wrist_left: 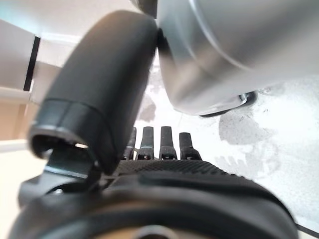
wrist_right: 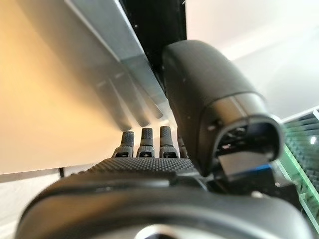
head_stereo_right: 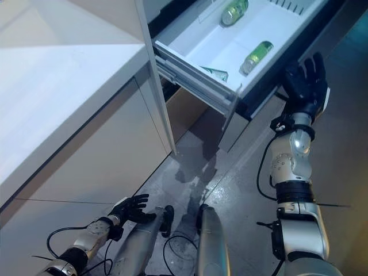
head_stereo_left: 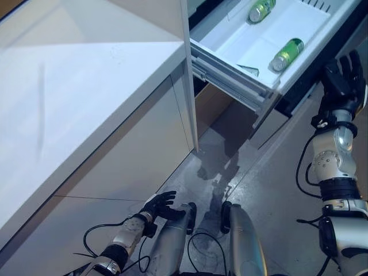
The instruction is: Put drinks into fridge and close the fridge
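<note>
The white fridge drawer (head_stereo_left: 299,26) stands pulled out at the upper right. Two green drink cans lie inside it: one can (head_stereo_left: 287,54) near the front, the other can (head_stereo_left: 260,10) further back. My right hand (head_stereo_left: 344,77) is raised with its fingers straight, flat against the drawer's front panel (wrist_right: 60,99), and it holds nothing. My left hand (head_stereo_left: 161,205) hangs low near the floor, its fingers relaxed and empty.
A white counter (head_stereo_left: 75,86) with cabinet fronts (head_stereo_left: 121,167) fills the left. A vertical white panel edge (head_stereo_left: 190,86) stands between the counter and the drawer. A grey floor (head_stereo_left: 270,190) lies below the drawer.
</note>
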Controlling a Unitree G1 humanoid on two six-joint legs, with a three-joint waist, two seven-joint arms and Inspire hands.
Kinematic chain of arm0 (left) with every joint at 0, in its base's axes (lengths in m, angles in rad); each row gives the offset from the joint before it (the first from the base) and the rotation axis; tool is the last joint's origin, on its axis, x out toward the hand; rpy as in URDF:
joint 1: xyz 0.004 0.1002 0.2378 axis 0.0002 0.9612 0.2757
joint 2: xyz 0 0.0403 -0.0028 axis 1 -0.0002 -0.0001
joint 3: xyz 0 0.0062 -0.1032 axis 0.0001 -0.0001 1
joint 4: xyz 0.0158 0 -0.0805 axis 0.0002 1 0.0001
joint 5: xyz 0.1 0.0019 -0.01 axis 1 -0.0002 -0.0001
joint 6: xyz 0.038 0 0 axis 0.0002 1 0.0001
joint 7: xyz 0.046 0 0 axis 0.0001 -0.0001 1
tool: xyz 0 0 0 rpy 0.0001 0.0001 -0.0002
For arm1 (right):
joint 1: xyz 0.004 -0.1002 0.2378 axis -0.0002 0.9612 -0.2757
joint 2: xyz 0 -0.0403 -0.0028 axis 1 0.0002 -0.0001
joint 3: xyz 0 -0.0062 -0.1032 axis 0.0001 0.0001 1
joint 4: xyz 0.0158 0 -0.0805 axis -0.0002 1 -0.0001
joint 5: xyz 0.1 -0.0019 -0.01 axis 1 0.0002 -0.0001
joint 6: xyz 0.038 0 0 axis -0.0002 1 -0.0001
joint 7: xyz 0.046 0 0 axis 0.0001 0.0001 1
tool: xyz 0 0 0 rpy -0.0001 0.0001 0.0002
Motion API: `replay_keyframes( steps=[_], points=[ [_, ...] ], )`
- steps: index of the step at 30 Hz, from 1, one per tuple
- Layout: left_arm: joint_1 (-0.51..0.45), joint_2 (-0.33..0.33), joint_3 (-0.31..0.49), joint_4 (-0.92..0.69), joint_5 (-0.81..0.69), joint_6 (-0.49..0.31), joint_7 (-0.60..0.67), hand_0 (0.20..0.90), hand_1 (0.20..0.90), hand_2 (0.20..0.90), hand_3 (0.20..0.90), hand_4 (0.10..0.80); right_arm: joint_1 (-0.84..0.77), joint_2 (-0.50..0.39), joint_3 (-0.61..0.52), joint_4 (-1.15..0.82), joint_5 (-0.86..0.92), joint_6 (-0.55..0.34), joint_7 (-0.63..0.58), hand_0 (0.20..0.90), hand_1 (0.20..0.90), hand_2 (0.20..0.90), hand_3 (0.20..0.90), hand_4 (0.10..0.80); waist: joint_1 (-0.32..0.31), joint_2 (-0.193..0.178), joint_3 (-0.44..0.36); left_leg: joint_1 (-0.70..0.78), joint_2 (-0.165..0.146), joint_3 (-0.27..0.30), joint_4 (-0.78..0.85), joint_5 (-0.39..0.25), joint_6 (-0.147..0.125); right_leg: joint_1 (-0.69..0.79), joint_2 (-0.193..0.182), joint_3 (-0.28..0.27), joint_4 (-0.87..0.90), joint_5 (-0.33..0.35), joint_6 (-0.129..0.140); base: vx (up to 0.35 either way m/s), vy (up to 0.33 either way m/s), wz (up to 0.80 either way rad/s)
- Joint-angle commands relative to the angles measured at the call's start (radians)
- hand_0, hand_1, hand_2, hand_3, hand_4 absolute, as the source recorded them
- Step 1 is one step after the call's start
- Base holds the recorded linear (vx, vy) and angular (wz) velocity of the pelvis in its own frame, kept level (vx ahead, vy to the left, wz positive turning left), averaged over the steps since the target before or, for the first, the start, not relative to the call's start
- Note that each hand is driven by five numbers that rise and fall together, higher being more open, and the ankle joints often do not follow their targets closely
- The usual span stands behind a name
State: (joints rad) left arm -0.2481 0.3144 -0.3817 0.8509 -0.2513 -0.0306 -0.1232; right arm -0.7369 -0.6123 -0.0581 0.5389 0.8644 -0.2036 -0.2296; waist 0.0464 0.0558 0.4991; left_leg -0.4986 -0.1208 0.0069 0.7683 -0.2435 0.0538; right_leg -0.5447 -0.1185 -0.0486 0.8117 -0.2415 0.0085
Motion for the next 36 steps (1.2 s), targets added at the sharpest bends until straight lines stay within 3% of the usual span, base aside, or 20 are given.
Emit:
replay_keyframes(
  steps=[1,7,21,31,36],
  points=[
    [0.106,0.078,-0.005,0.042,0.092,0.020,0.063,0.900,0.900,0.900,0.900,0.800,-0.132,-0.036,0.150,-0.081,-0.009,-0.004,0.236,0.900,0.900,0.900,0.900,0.800,0.053,-0.016,-0.026,0.035,-0.032,-0.006,-0.013,-0.033,0.070,0.070,0.027,-0.042,-0.058,0.048,-0.051,0.005,0.066,0.11],
    [0.124,0.084,-0.018,0.040,0.065,-0.015,0.050,0.900,0.900,0.900,0.900,0.800,-0.298,-0.048,0.275,-0.023,-0.039,0.034,0.340,0.900,0.900,0.900,0.900,0.800,0.096,-0.007,-0.019,0.025,-0.041,-0.030,-0.041,-0.007,0.063,0.063,0.020,-0.061,-0.063,0.050,-0.052,-0.005,0.039,-0.02],
    [0.111,0.114,-0.083,0.030,0.051,-0.030,-0.001,0.900,0.900,0.900,0.900,0.800,-0.570,-0.029,0.459,0.161,-0.164,0.064,0.300,0.900,0.900,0.900,0.900,0.800,0.180,0.003,-0.021,0.089,-0.040,-0.108,-0.198,0.078,0.039,0.144,-0.017,-0.118,-0.174,0.081,-0.032,0.012,-0.016,0.19],
    [0.096,0.126,-0.091,0.063,0.051,-0.051,-0.022,0.900,0.900,0.900,0.900,0.800,-0.562,-0.046,0.425,0.177,-0.169,-0.027,0.147,0.900,0.900,0.900,0.900,0.800,0.176,-0.015,-0.048,0.187,0.005,-0.137,-0.387,0.158,0.011,0.233,-0.001,-0.136,-0.354,0.142,-0.005,-0.017,-0.069,0.13],
    [0.109,0.100,-0.065,0.094,-0.012,-0.037,-0.054,0.900,0.900,0.900,0.900,0.800,-0.388,-0.042,0.328,0.059,-0.124,-0.039,0.081,0.900,0.900,0.900,0.900,0.800,0.131,-0.037,-0.102,0.274,0.040,-0.122,-0.555,0.219,-0.013,0.310,0.029,-0.121,-0.531,0.206,0.011,-0.039,-0.080,-0.04]
  ],
)
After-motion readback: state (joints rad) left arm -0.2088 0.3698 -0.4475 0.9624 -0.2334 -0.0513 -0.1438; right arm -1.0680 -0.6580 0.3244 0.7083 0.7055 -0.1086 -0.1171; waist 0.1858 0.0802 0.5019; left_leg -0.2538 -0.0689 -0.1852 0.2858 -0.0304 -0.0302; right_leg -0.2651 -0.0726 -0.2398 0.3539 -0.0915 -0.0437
